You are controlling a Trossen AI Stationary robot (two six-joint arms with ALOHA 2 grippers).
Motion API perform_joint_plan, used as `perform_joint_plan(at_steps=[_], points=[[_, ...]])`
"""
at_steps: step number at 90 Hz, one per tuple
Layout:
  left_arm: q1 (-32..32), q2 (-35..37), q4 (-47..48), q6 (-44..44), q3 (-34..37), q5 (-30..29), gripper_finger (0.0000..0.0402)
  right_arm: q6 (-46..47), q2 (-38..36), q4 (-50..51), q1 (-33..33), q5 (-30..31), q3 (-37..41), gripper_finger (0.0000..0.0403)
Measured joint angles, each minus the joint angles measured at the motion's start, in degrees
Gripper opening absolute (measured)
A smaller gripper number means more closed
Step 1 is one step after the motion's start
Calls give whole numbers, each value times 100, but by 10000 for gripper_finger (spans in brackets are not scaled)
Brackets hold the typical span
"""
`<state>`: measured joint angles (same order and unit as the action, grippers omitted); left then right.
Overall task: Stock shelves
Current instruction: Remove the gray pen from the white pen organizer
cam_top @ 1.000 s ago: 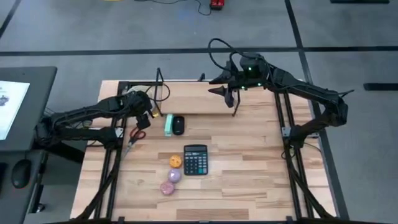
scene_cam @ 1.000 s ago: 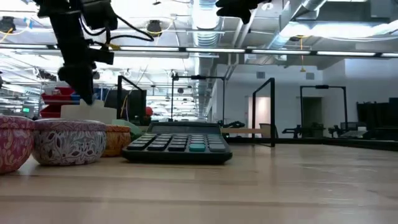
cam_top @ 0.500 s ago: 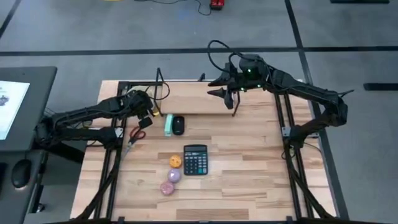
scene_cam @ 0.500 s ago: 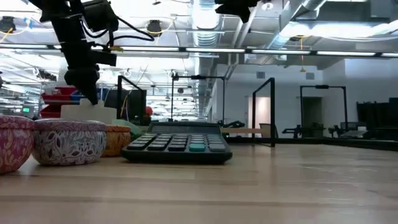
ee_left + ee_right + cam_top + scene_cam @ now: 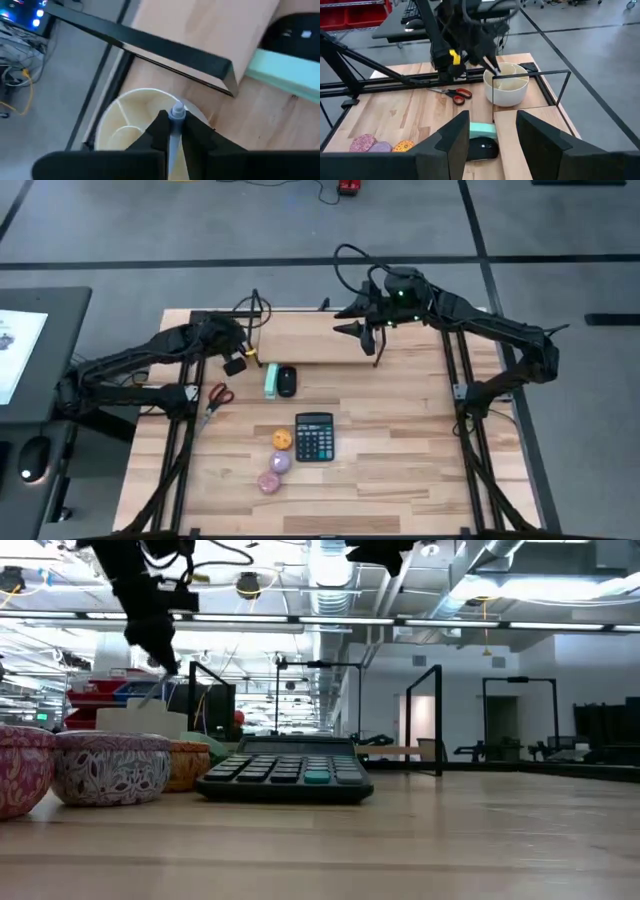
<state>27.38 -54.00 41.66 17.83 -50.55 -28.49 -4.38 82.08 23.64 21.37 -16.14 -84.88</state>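
**Pen going into the cup: keep it straight**

Left gripper [image 5: 172,131] is pinched on a slim pen [image 5: 176,116] with a silvery tip, hanging right above the cream divided cup [image 5: 131,116] that sits on the tabletop just off the end of the rack [image 5: 305,338]. My read: this is the drop-it-in step. To do it well I'd line the pen up over one compartment, not over a divider, come down low before letting go, and keep the wrist clear of the rack's thin black upright [image 5: 530,94], which stands right beside the cup.

Right gripper [image 5: 492,137] hovers over the plank with its fingers spread wide and nothing in them.

Materials: the cup looks smooth and rigid, round, with inner walls. The plank is pale flat wood and bare so far. On the tabletop: a glossy black mouse [image 5: 287,380] touching a mint-green block [image 5: 271,381], red-handled scissors [image 5: 215,397], a hard-keyed calculator [image 5: 314,436], and three small patterned tins [image 5: 112,767].
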Motion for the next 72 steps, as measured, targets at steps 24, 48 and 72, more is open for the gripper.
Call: perform_joint_plan(at_steps=[24,48,72], points=[[0,108,197,-610,-1105,-755,8,-13,0,-5,0,0,0,152],[-2,125,907,-2540,-2437,715,7,-32,0,-11,0,0,0,152],[-898,26,1659,-4620,-2517,2717,7,-79,0,-12,0,0,0,152]])
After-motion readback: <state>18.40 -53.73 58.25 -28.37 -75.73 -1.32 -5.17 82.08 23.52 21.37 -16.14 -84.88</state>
